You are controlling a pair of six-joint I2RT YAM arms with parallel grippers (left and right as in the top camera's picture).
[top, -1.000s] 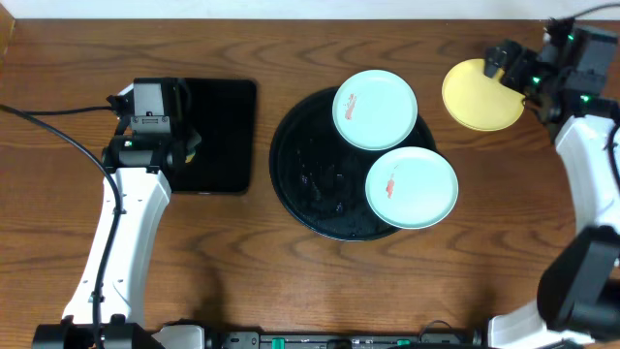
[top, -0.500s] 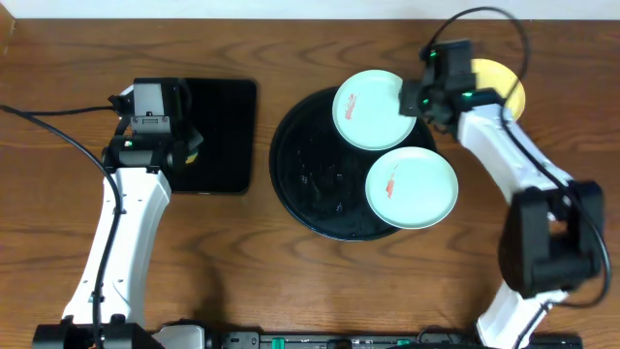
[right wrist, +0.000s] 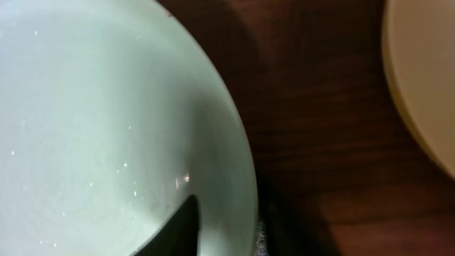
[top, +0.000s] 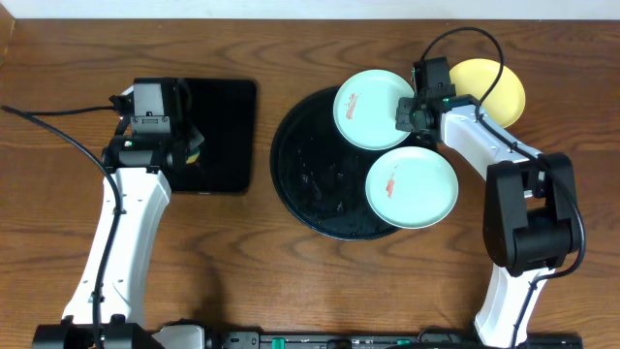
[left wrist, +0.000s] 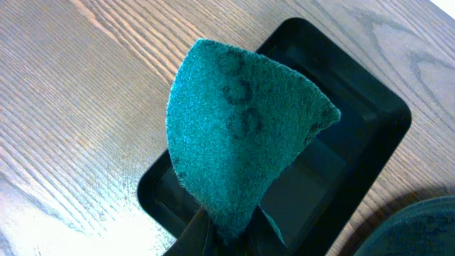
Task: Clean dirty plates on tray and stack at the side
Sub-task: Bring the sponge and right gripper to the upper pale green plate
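We saw two pale mint plates on the round black tray (top: 300,170) at mid-frame. The upper mint plate (top: 368,107) overlapped the tray's upper-right rim and the lower mint plate (top: 412,189) its right edge. Both were smooth and glossy, each with an orange-red smear (top: 351,104). The yellow plate (top: 494,92) sat off the tray on the brown wood-grain bench (top: 291,281), upper right. The right hand (top: 412,111) straddled the upper mint plate's right rim, one finger (right wrist: 181,227) inside; we could not tell whether it pinched. The left hand (left wrist: 224,238) was clamped on a coarse green scouring pad (left wrist: 242,135) bearing ring-shaped imprints, above a rectangular black tray (left wrist: 355,142).
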